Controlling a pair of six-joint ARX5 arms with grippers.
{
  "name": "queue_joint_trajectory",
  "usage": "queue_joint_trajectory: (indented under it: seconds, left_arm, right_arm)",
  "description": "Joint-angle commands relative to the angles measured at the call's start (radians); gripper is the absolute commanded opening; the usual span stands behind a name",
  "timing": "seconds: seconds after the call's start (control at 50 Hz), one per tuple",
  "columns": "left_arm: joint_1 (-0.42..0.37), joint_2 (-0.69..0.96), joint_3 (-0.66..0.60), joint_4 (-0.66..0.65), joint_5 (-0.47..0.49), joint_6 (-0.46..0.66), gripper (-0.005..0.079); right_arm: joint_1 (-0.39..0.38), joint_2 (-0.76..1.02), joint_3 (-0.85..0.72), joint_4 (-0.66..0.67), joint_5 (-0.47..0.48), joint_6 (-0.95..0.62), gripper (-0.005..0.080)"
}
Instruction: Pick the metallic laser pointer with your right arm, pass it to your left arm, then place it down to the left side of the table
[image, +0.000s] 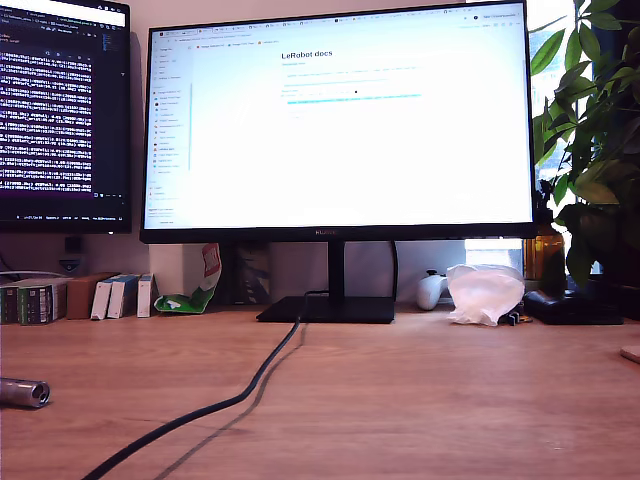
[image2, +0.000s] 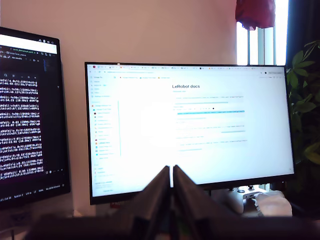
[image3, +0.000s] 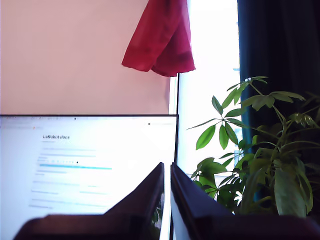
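The metallic laser pointer (image: 23, 392) lay on its side on the table (image: 420, 400) at the exterior view's far left edge, its dark round opening turned toward the exterior view's right. A long black cable (image: 215, 405) ran across the wood from the monitor (image: 340, 120) stand toward the near edge. A crumpled white bag (image: 485, 292) and a potted plant (image: 595, 150) sat at the exterior view's right. My first gripper (image2: 172, 175) pointed at the monitor with its jaws pressed together, holding nothing. My second gripper (image3: 167, 172) faced the monitor's edge and the plant, jaws nearly closed with only a thin gap, also holding nothing.
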Motion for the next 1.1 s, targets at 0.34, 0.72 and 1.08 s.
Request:
queue_joint_trajectory:
  seconds: [0.34, 0.72, 1.08]
  left_arm:
    - [0.001, -0.05, -0.051, -0.134, -0.021, 0.06, -0.0014]
    - [0.001, -0.05, -0.051, -0.355, -0.118, 0.1, -0.0014]
    - [0.001, -0.05, -0.051, -0.556, -0.256, 0.097, -0.0014]
  right_arm:
    - [0.0, -0.003, -0.057, -0.057, -0.002, -0.024, -0.0011]
    - [-0.001, -0.003, -0.069, -0.273, 0.017, -0.029, -0.0011]
    - [-0.001, -0.003, -0.069, -0.568, 0.103, 0.003, -0.0011]
